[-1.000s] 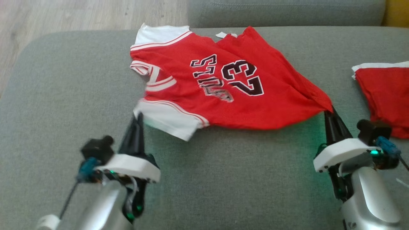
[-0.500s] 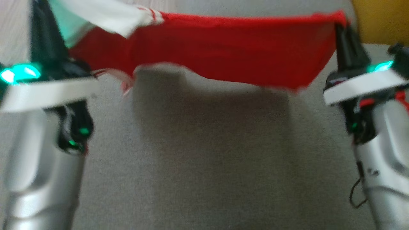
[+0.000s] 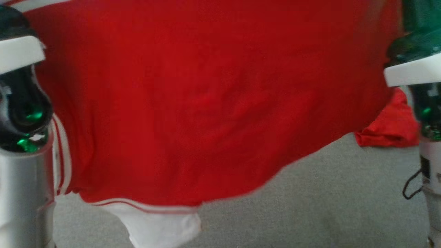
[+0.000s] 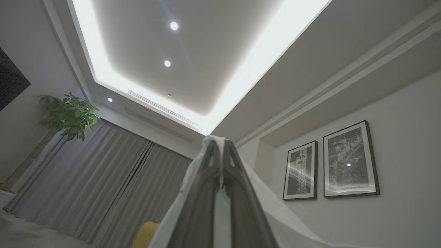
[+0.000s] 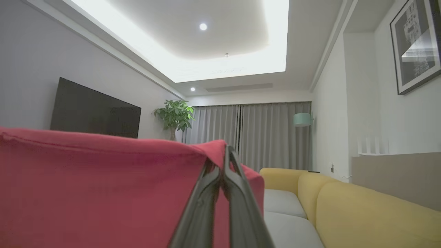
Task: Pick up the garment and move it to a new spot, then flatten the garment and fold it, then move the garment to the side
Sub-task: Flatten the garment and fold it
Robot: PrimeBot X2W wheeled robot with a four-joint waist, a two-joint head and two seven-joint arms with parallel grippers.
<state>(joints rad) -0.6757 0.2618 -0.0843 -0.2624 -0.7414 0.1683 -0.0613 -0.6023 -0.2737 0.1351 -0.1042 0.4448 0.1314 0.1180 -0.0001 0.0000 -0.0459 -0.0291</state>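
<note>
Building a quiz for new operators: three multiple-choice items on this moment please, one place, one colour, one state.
1. Where does the spare red garment lie? A on the grey cushion, to the robot's right; B on the floor; C in a basket.
2. What colour is the fabric that the left pincer pinches? A yellow; B white; C black.
3. How is the red jersey? A folded; B spread flat; C hanging from both pincers.
Key: 1 A, it rests on the cushion at the right; 2 B, pale cloth wraps its tips; 3 C, the right pincer grips its red corner too.
</note>
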